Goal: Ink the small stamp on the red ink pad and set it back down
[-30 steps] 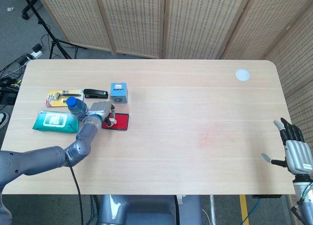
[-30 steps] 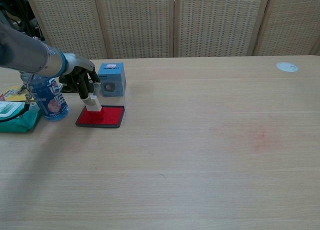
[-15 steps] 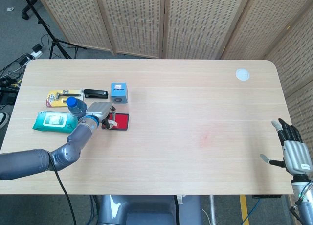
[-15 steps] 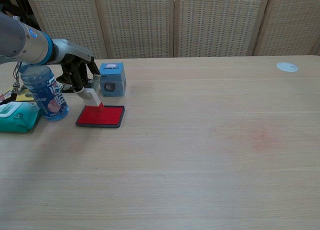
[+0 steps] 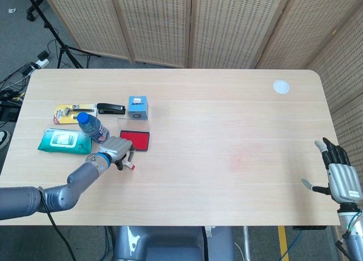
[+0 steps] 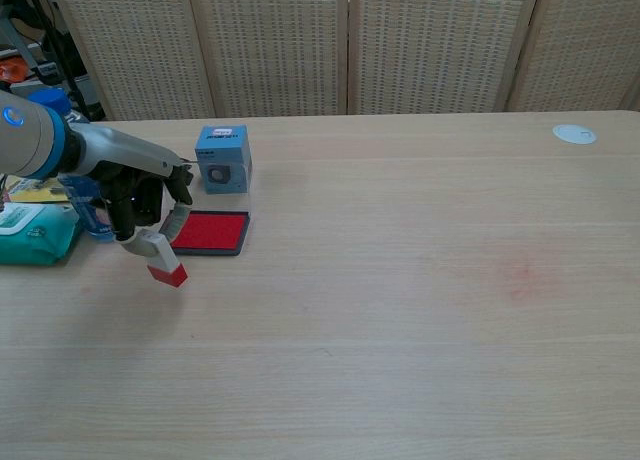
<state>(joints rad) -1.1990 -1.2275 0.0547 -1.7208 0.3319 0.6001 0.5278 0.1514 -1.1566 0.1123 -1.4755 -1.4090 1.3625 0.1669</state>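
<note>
Left robot hand (image 6: 140,202) is seen pinching the stamp (image 6: 160,259) just in front of the red pad (image 6: 208,232), its long axis tilted, red face angled down toward the bench (image 6: 400,280), while the right robot hand (image 5: 340,176) is held spread, well apart.

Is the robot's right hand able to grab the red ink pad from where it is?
Probably not. The right hand sits at the table's far right edge, while the red ink pad lies far across, by the left hand holding the stamp.
</note>
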